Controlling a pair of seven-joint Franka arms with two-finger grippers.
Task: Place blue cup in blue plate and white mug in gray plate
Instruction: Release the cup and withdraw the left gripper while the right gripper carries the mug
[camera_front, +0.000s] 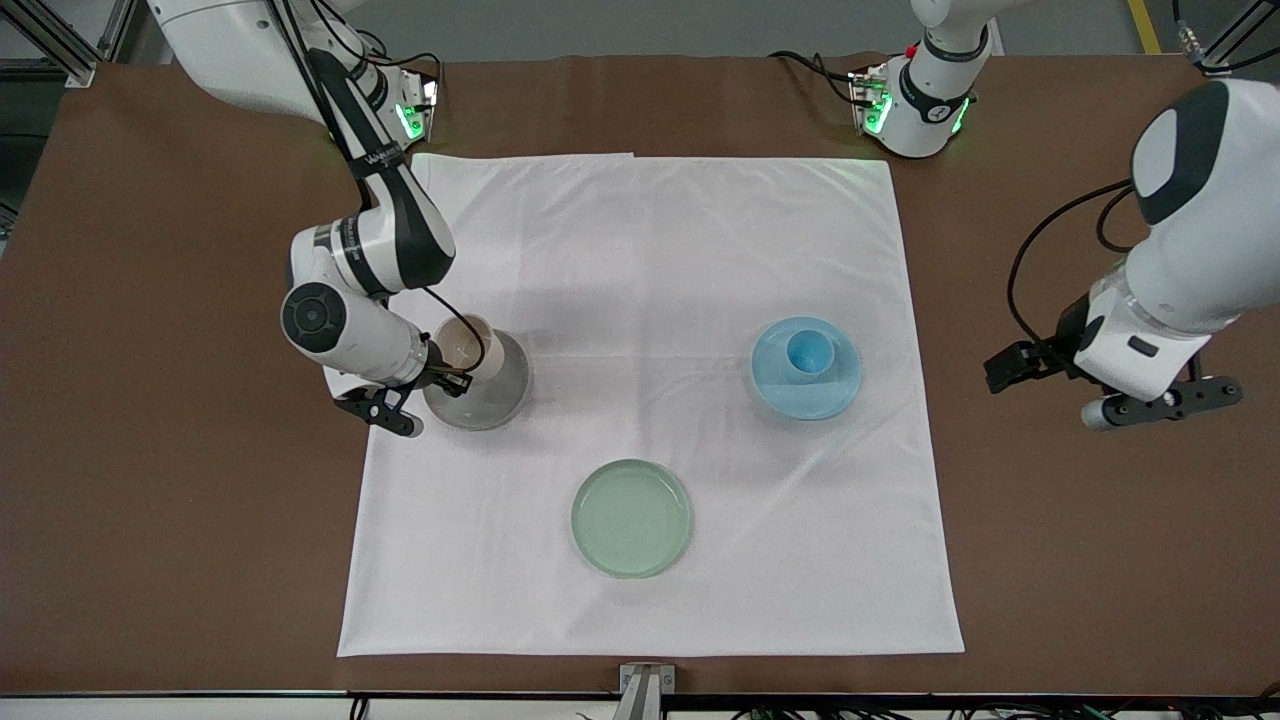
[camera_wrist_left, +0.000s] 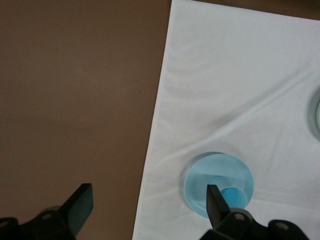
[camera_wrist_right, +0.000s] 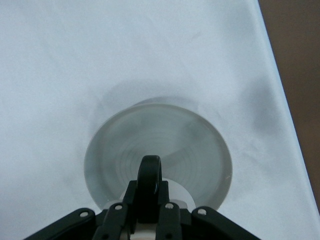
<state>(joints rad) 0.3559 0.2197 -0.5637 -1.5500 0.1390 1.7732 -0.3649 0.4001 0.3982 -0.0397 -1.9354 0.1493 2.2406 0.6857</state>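
Right claw (camera_front: 452, 378) pinches the cream-white round mug (camera_front: 466, 345), upright over the round gray plate (camera_front: 498, 392). Small light-blue cup (camera_front: 808, 352) stands upright in the round light-blue plate (camera_front: 830, 395). Left claw (camera_wrist_left: 150, 200) waits spread over the brown counter (camera_front: 1050, 560).

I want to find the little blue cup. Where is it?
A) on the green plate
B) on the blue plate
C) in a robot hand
B: the blue cup stands upright on the blue plate, and no hand touches it.
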